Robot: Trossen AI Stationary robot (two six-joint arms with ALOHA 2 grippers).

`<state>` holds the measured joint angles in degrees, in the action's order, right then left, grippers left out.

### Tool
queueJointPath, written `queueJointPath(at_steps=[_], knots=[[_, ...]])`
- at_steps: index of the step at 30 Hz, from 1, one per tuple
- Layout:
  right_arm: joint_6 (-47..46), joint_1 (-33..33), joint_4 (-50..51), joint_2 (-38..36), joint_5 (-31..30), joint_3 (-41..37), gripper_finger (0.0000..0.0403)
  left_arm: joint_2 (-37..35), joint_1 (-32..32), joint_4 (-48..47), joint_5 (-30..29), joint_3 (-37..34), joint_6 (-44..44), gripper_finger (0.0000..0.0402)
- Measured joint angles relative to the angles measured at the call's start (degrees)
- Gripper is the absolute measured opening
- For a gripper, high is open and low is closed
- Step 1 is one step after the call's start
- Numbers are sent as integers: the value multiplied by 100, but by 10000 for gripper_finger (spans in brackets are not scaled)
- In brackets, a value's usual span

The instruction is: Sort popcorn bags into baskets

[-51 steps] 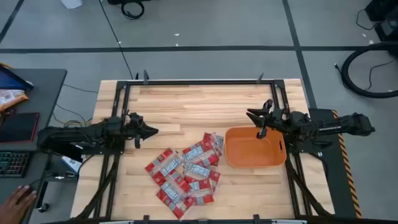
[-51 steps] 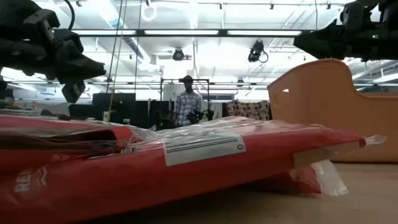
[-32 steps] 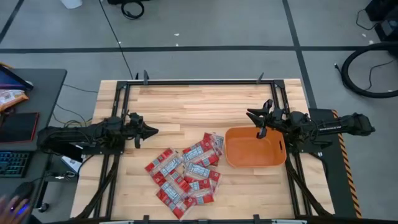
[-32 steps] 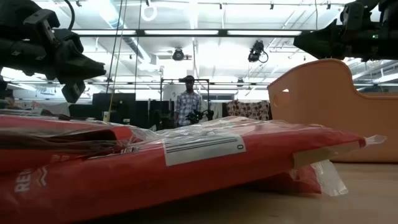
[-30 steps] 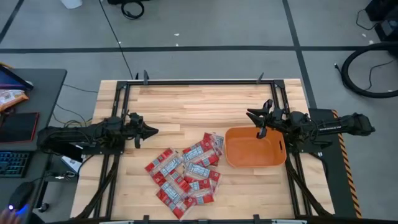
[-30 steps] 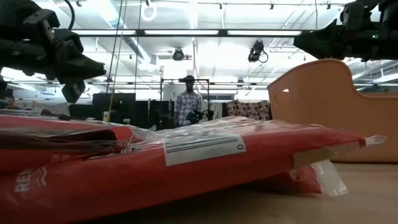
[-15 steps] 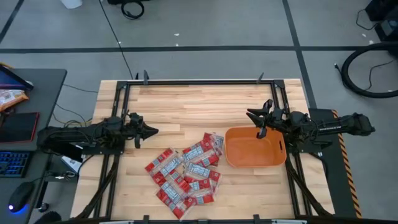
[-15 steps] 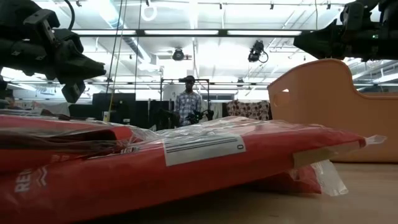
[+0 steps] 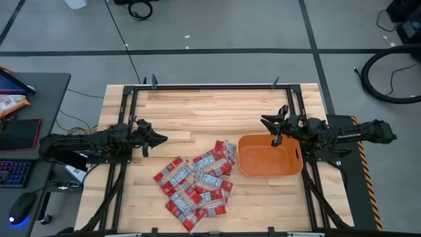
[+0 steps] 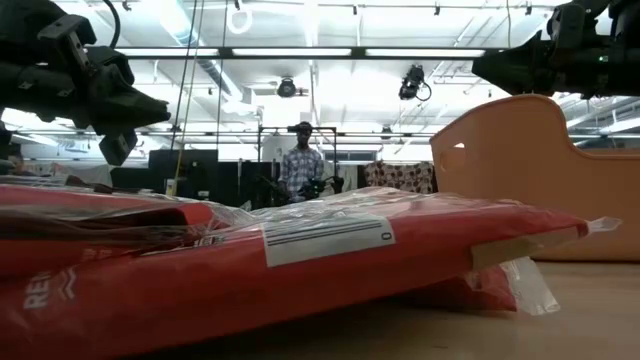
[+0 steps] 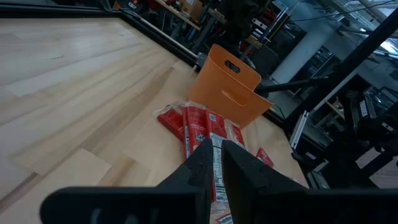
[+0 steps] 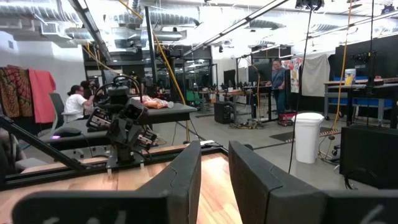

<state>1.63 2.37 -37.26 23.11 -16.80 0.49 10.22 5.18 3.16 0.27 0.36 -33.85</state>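
Note:
Several red popcorn bags (image 9: 196, 184) with white labels lie overlapping in a loose pile on the wooden table, near its front edge; they fill the foreground of the low view (image 10: 300, 260) and show past my left fingers (image 11: 199, 127). The orange tub (image 9: 253, 168) stands on the table just right of the pile (image 10: 530, 170) (image 11: 227, 93). My left gripper (image 9: 163, 139) (image 10: 160, 103) (image 11: 214, 149) hovers shut, left of the pile and a little farther back. My right gripper (image 9: 263, 120) (image 10: 480, 68) (image 12: 214, 149) hovers above the tub's far left corner, its fingers a narrow gap apart.
Bare wood (image 9: 210, 112) covers the table's far half. Black frame rails (image 9: 131, 118) run along the left and right sides. A side desk with a keyboard (image 9: 13, 172) stands left of the table. A person (image 10: 300, 165) stands far off in the room.

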Motion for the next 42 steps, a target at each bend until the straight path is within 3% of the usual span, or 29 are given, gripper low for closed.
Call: queueJointPath(at_steps=[42], knots=[[1, 0, -2, 1, 0, -1, 87, 2, 1, 93, -9, 0, -188, 36]])
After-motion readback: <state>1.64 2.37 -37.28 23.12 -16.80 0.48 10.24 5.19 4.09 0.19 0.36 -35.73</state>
